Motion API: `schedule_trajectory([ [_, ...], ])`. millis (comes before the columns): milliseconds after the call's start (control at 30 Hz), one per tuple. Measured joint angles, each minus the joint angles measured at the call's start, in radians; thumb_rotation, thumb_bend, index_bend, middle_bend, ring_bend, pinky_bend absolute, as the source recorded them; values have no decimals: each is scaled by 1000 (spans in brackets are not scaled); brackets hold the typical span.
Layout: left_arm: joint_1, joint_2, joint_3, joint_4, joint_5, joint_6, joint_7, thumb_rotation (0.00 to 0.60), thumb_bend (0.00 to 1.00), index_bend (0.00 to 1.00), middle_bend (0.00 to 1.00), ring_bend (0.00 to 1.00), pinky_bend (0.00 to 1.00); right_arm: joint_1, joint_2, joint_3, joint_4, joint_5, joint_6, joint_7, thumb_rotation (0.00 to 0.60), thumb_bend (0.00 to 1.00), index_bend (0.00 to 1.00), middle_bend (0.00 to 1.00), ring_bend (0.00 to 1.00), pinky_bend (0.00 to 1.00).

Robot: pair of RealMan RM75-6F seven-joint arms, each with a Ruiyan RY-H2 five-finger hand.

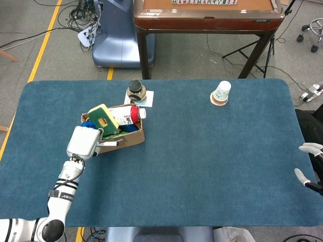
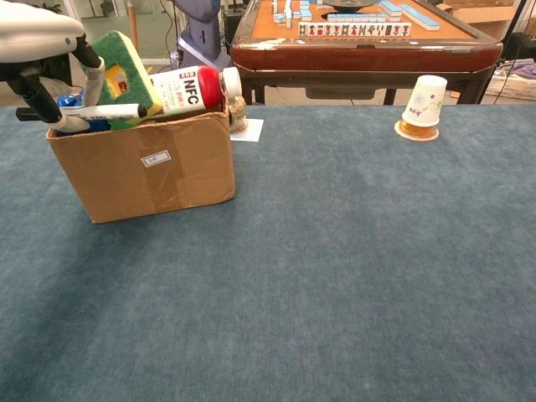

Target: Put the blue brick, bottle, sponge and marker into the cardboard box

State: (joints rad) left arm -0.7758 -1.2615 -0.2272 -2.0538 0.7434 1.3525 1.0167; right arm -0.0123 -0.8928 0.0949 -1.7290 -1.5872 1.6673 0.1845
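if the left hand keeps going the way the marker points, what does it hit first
Probably the bottle. The left hand holds the marker level above the cardboard box, tip toward the sponge and bottle; depth is unclear.

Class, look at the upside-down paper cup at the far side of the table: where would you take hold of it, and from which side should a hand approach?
Grip the paper cup around its side wall, near the middle, coming from the robot's right, where the right hand waits. It stands inverted on a brown coaster, closed base up, so there is no open rim to hook. Its walls widen downward, so fingers closing from above would tend to slide off.
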Motion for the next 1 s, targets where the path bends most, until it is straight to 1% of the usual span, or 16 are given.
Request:
schedule_trajectory([
  [233, -46, -35, -20, 40, -60, 0, 15, 600, 350, 664, 1000, 826, 917, -1, 2, 0, 2, 0, 2, 8, 600, 235, 323, 307, 292, 411],
  [500, -100, -82, -44, 115, -116, 3, 29, 600, 349, 664, 1000, 826, 917, -3, 7, 2, 5, 2, 8, 24, 600, 235, 323, 307, 292, 411],
  [767, -125, -112, -40, 154, -143, 25, 38, 600, 347, 664, 1000, 826, 917, -3, 7, 0, 5, -1, 8, 25, 600, 235, 323, 307, 292, 411],
  [1000, -134, -124, -28, 163, -132, 60, 55, 600, 317, 664, 1000, 826, 917, -2, 6, 0, 4, -1, 6, 22, 600, 236, 323, 307, 292, 411],
])
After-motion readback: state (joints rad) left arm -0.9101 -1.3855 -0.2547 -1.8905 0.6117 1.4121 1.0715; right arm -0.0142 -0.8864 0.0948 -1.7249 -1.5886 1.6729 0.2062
